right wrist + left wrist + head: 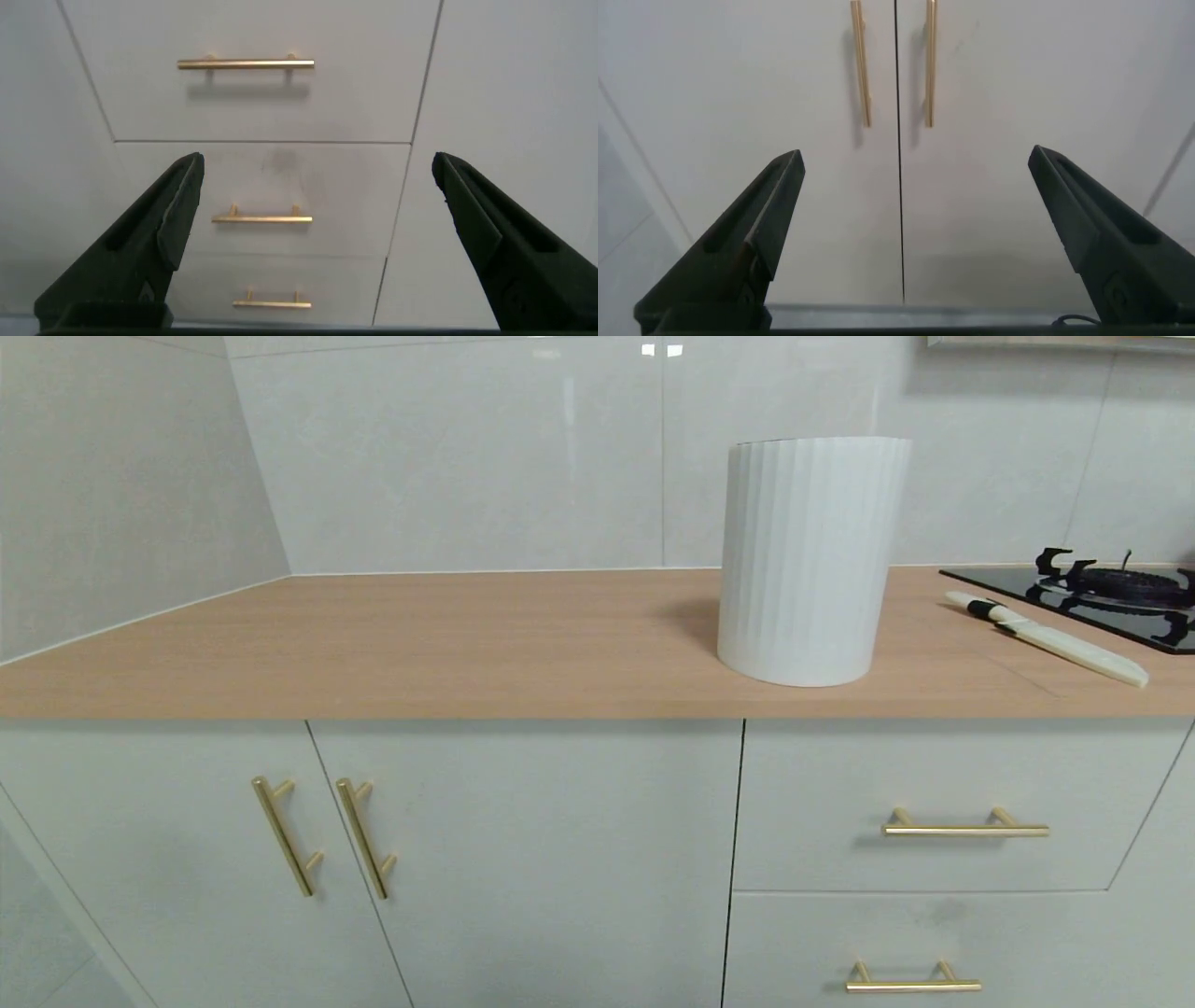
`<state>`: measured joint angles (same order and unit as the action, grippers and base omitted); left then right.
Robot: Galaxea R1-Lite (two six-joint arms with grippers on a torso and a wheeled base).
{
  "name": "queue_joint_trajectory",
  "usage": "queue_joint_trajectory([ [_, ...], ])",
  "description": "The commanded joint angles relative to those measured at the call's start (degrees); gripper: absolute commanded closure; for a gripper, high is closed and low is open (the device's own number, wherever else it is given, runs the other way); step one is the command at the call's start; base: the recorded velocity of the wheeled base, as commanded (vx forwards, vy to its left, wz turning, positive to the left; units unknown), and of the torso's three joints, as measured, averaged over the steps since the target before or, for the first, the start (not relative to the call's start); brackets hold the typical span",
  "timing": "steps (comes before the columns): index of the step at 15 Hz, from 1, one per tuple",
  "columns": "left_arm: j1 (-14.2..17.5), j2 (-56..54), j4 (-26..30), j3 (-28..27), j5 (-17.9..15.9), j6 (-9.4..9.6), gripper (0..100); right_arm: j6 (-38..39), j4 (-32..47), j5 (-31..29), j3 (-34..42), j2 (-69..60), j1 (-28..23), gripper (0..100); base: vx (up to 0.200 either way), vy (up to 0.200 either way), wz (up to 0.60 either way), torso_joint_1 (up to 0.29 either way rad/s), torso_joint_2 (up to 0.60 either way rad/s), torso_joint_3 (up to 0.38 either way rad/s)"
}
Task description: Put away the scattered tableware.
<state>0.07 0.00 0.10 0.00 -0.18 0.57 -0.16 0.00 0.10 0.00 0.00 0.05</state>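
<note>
A white-handled knife [1046, 637] with a cream blade lies on the wooden countertop [420, 635] at the right, beside the stove. A tall white ribbed holder [805, 560] stands upright on the counter just left of the knife. My left gripper [915, 163] is open, low in front of the cabinet doors with two vertical gold handles [861, 61]. My right gripper [318, 168] is open too, facing the drawer fronts with horizontal gold handles [246, 64]. Neither holds anything.
A black glass gas stove [1111, 593] sits at the counter's far right. Tiled walls close the back and the left side. Below the counter are two cabinet doors [523, 859] and a stack of drawers [952, 812].
</note>
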Motion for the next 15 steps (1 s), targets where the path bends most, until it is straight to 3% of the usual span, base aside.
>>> queue_joint_trajectory([
  [1, 0.0, 0.0, 0.0, 0.0, 0.0, -0.05, 0, 0.0, 0.0, 0.0, 0.0, 0.1, 0.0, 0, 0.0, 0.0, 0.0, 0.0, 0.0, 0.0],
  [7, 0.0, 0.0, 0.0, 0.0, 0.0, 0.13, 0, 0.0, 0.0, 0.0, 0.0, 0.1, 0.0, 0, 0.0, 0.0, 0.0, 0.0, 0.0, 0.0],
  [15, 0.0, 0.0, 0.0, 0.0, 0.0, 0.04, 0, 0.0, 0.0, 0.0, 0.0, 0.1, 0.0, 0, 0.0, -0.2, 0.0, 0.003, 0.0, 0.005],
])
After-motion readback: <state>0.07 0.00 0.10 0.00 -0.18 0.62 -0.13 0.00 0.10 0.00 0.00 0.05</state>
